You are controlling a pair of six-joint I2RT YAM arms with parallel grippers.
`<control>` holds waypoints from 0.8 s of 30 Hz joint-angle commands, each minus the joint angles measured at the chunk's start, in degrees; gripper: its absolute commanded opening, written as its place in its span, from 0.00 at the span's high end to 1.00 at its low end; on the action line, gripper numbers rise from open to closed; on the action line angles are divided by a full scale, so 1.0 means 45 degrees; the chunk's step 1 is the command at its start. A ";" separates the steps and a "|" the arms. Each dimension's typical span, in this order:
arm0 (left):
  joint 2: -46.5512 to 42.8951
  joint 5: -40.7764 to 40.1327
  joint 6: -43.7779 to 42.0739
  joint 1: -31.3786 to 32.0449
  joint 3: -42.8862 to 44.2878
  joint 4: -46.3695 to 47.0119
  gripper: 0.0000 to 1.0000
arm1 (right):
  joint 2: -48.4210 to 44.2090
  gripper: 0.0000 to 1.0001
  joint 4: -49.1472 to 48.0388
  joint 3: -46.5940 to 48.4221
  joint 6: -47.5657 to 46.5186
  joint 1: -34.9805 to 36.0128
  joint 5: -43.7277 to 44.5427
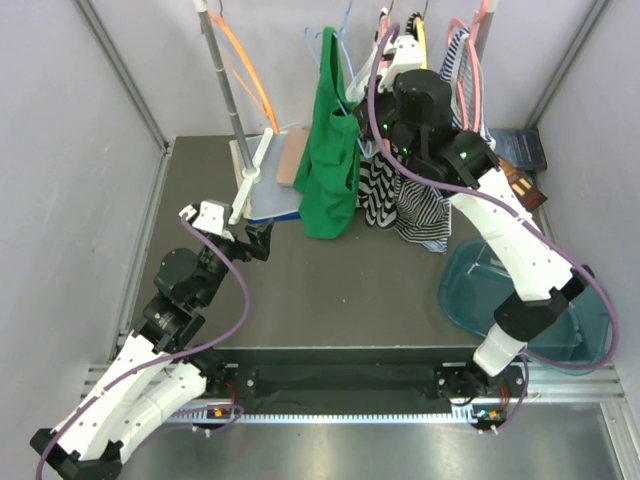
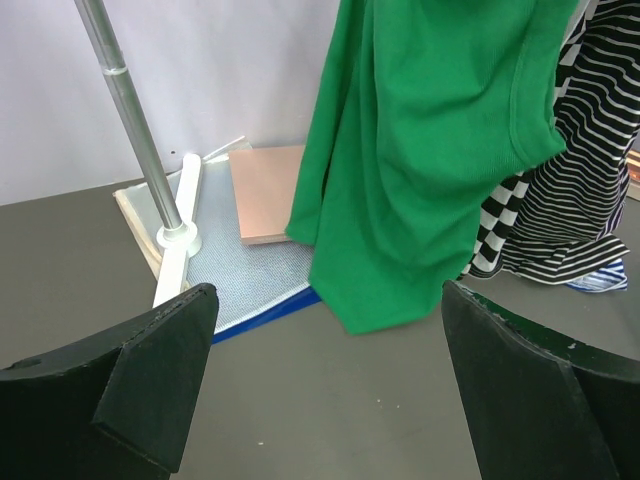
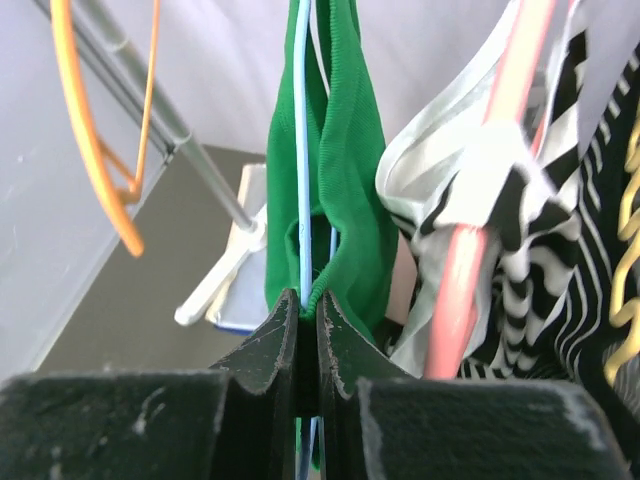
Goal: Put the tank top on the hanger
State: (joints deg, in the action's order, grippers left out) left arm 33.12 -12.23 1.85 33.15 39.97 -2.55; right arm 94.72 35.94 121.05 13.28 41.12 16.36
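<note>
Right wrist view: right gripper [image 3: 305, 302] pinches top's fabric at hanger [image 3: 303, 150] wire; left gripper [image 2: 328, 300] gapes, empty.

Dark grey matte table [image 1: 330, 290], pale walls close on three sides. At the back left, flat on it: a pale translucent mat [image 1: 272, 205] with a blue near edge, a pinkish-tan board [image 1: 291, 158] at the mat's far right corner, and a white cross-shaped foot [image 1: 250, 180] holding an upright metal pole [image 1: 222, 80]. Just beside the mat's right edge, the low-hanging hem of the green tank top [image 1: 328, 150], contact with the surface unclear. At the right edge, a translucent teal tub [image 1: 465, 290].
</note>
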 commanded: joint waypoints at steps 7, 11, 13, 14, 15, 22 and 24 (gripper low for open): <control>-0.0076 0.0139 0.0019 -0.0003 -0.0053 0.0742 0.03 | 0.0983 1.00 -0.1758 0.2063 0.0837 -0.1287 -0.1291; -0.0154 -0.0016 0.0058 0.0017 -0.0073 0.0761 0.02 | 0.1158 1.00 -0.1582 0.2044 0.1189 -0.1443 -0.1292; -0.0173 -0.0056 0.0059 0.0017 -0.0073 0.0761 0.02 | 0.1178 1.00 -0.1484 0.2005 0.1364 -0.1443 -0.1272; -0.0173 -0.0056 0.0058 0.0017 -0.0092 0.0761 0.02 | 0.1178 1.00 -0.1445 0.1967 0.1424 -0.1463 -0.1253; -0.0173 -0.0056 0.0058 0.0017 -0.0073 0.0761 0.02 | 0.1159 1.00 -0.1445 0.1869 0.1482 -0.1463 -0.1253; -0.0193 -0.0036 0.0078 -0.0002 -0.0092 0.0742 0.02 | 0.0379 1.00 -0.1990 0.0347 0.1970 -0.1444 -0.1058; -0.0212 -0.0133 0.0078 0.0017 -0.0073 0.0742 0.02 | 0.0027 1.00 -0.2147 -0.0276 0.1991 -0.1444 -0.0999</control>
State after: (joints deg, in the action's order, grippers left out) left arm 33.10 -12.32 1.85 33.15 39.97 -2.55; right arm 99.94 32.27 123.22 20.67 35.07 11.29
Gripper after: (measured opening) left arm 0.981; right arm 0.041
